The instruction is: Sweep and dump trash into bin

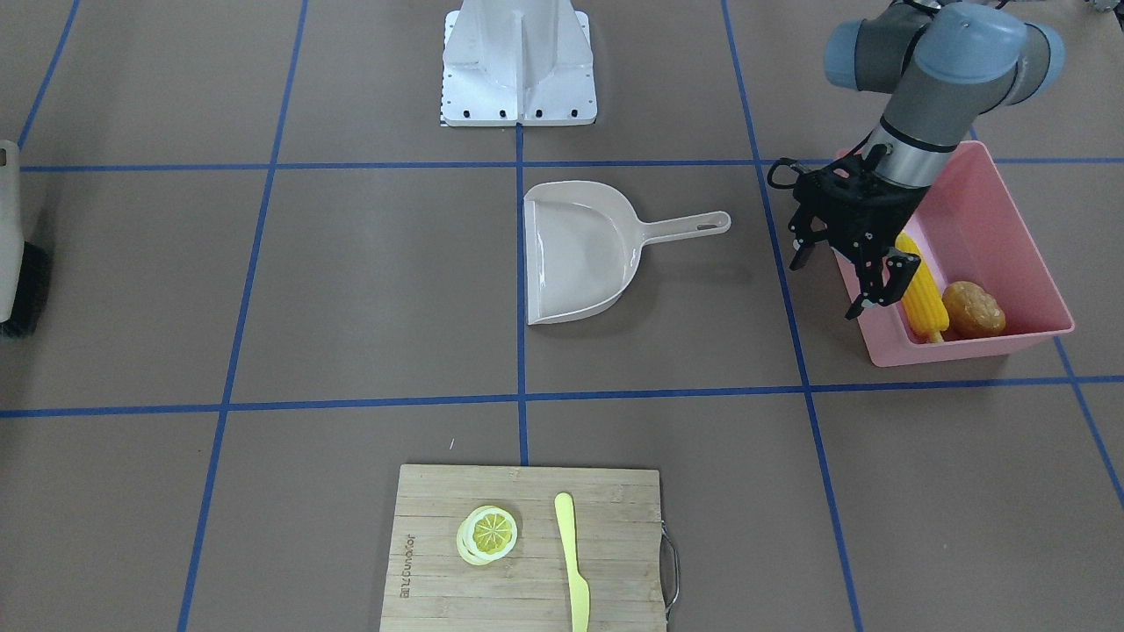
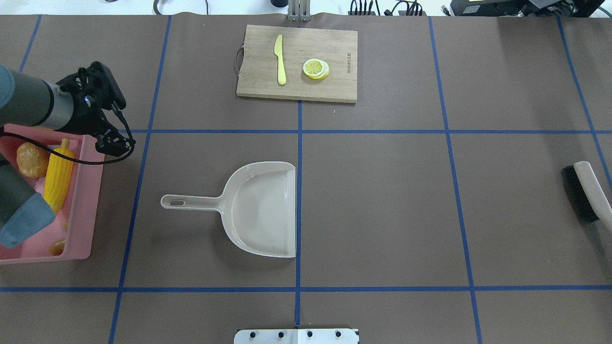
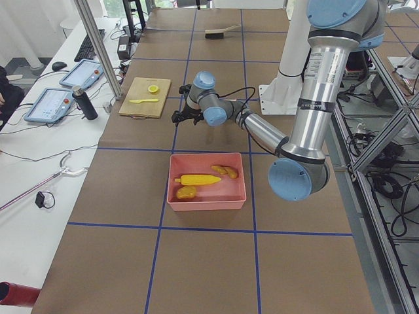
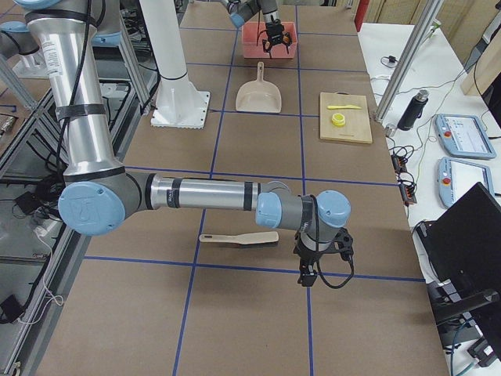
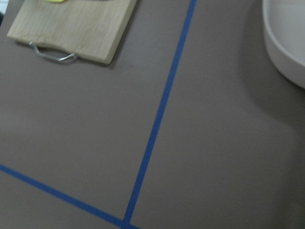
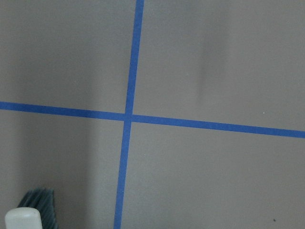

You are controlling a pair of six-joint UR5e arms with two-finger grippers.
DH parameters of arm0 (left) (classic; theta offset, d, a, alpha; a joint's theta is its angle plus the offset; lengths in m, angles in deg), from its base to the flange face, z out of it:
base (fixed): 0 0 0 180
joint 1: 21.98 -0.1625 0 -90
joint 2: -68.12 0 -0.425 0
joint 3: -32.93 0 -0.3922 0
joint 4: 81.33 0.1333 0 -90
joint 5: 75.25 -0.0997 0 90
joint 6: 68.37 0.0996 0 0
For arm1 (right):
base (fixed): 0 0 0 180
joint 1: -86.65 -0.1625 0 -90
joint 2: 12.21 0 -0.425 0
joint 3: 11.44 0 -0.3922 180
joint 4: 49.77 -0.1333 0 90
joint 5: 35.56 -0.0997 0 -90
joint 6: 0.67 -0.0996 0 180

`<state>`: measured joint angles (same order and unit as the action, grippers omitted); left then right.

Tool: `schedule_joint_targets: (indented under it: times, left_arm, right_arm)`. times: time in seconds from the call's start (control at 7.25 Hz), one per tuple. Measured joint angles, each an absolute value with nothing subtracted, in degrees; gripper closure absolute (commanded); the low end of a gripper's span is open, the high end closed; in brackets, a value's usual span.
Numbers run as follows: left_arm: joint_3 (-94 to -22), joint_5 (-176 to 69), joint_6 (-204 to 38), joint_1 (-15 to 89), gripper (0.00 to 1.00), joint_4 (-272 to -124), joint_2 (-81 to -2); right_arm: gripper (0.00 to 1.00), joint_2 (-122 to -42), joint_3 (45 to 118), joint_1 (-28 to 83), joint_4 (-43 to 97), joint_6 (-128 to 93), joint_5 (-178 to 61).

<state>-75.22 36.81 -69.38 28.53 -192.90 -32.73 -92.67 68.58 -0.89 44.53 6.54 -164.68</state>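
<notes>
The pink bin (image 1: 992,202) stands at the table's end on my left side. Inside it lie the yellow corn cob (image 1: 922,294), the brown potato (image 1: 973,309) and the tan ginger root (image 3: 228,171). My left gripper (image 1: 827,285) hovers over the table just beside the bin's rim, open, with nothing between its fingers. The right gripper (image 4: 317,270) shows only in the exterior right view, low over the table near the brush (image 4: 239,237); it is open.
A beige dustpan (image 1: 580,250) lies empty mid-table, its handle pointing toward the bin. The brush (image 2: 585,191) lies at the far right edge. A wooden cutting board (image 2: 296,62) carries a lemon slice (image 2: 315,68) and a pale yellow knife (image 2: 280,59).
</notes>
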Motion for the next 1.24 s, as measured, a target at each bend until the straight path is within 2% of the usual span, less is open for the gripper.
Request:
schedule_joint_targets:
  times: [0.28, 0.83, 1.24]
  left_arm:
    - [-75.02, 50.83, -74.55, 39.70, 0.02, -182.82, -30.87]
    - [-73.93, 61.24, -75.39, 61.70, 0.01, -175.41, -15.75]
    - [-71.36, 63.91, -74.91, 66.36, 0.01, -170.40, -15.22]
  right_arm:
    - [0.00, -92.57, 68.66, -0.79, 44.53, 6.53, -164.77]
    - [0.00, -92.54, 68.84, -0.51, 44.53, 6.53, -164.92]
    - [0.00, -92.06, 68.98, 0.28, 44.53, 6.54, -165.02]
